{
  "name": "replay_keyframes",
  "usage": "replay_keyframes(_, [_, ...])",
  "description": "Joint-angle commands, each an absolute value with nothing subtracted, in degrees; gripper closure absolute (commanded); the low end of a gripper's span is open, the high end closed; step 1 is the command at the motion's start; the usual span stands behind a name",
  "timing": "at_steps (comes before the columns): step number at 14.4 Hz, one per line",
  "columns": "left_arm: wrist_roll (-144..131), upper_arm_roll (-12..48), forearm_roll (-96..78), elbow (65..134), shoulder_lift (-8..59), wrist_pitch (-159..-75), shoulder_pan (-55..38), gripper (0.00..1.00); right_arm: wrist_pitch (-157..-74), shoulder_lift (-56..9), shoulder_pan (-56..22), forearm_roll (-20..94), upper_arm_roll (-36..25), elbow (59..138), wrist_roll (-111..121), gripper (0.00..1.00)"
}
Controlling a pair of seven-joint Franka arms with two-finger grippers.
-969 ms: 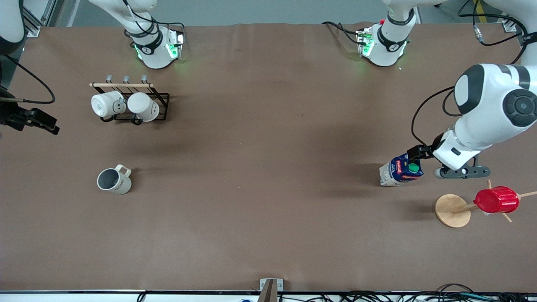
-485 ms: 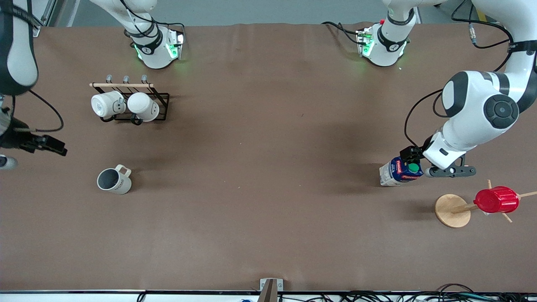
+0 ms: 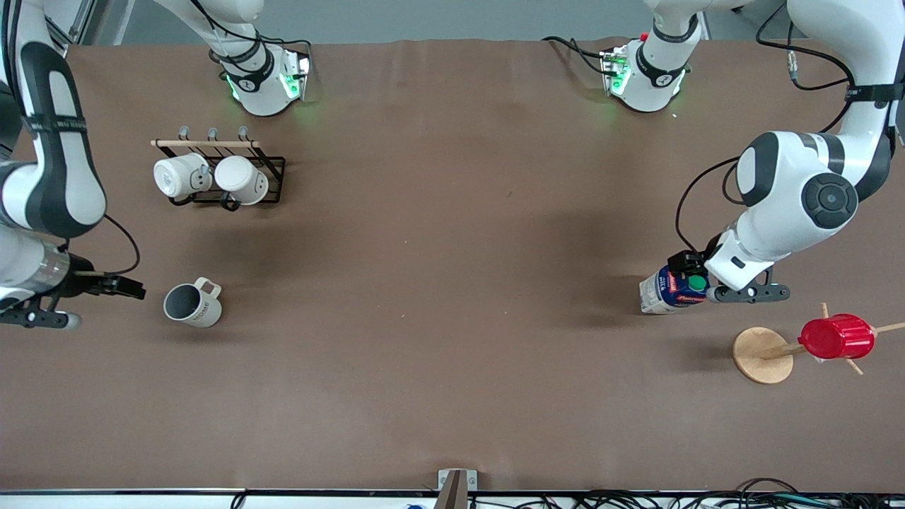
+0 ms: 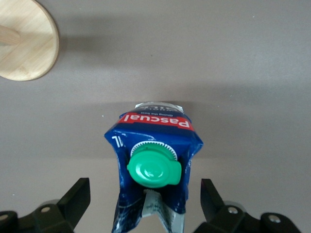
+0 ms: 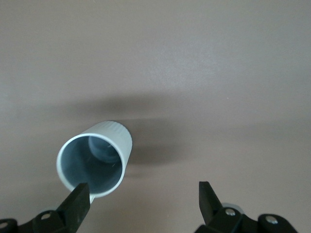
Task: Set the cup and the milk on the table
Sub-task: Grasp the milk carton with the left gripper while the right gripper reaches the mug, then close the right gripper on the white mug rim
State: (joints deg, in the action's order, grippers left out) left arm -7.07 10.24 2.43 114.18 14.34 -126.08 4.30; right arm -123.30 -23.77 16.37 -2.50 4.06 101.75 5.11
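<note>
Right gripper (image 3: 44,317) brought in from the table's edge over the last second, now still well above the table, coming down towards the cream-white mug (image 3: 192,304). Spread wide, holding nothing. In the right wrist view, mug (image 5: 95,158) just ahead of one finger (image 5: 77,201) rather than centred in the gap, grey inside showing, untouched and in the same spot as before.

Left gripper (image 4: 144,194) came down further over the Pascual milk carton (image 3: 673,291) during the same second. Wide open too, with clear cloth on both sides between the fingers (image 4: 73,201) and the carton (image 4: 153,160). Green cap midway between the jaws. Carton not moved since a second ago.

Both things resting on the brown table (image 3: 452,247) with nothing gripped. Judged from that: reaching for the mug and carton is still under way, though whether these closing-in moves lead to a fresh grasp cannot be told.
</note>
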Motion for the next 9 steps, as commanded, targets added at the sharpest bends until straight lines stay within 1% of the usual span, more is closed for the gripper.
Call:
replay_keyframes(1, [-7.2, 10.3, 1.9, 113.4, 15.9, -127.1, 4.4, 0.0, -124.4, -26.9, 17.3, -1.2, 5.1, 101.8, 6.5, 0.03])
replay_keyframes(3, [-7.4, 10.3, 1.9, 113.1, 16.2, -127.8, 4.4, 0.0, -126.5, -29.1, 17.1, -0.6, 5.9, 102.6, 6.5, 0.06])
replay_keyframes(5, [-7.5, 10.3, 1.6, 112.7, 16.7, -128.1, 4.4, 0.0, -128.4, -30.1, 16.9, 2.5, 6.2, 103.3, 6.6, 0.07])
replay_keyframes(7, [-7.5, 10.3, 1.6, 112.5, 17.2, -128.1, 4.4, 0.0, -129.6, -31.5, 16.6, 2.6, 6.2, 103.2, 6.6, 0.13])
replay_keyframes(8, [-7.6, 10.3, 1.5, 112.4, 17.3, -128.1, 4.4, 0.01, -130.6, -31.7, 16.6, 2.6, 6.2, 103.4, 6.8, 0.16])
replay_keyframes(9, [-7.7, 10.3, 1.5, 112.4, 17.3, -128.1, 4.4, 0.06, -130.7, -31.7, 16.6, 2.6, 6.2, 103.8, 7.7, 0.2])
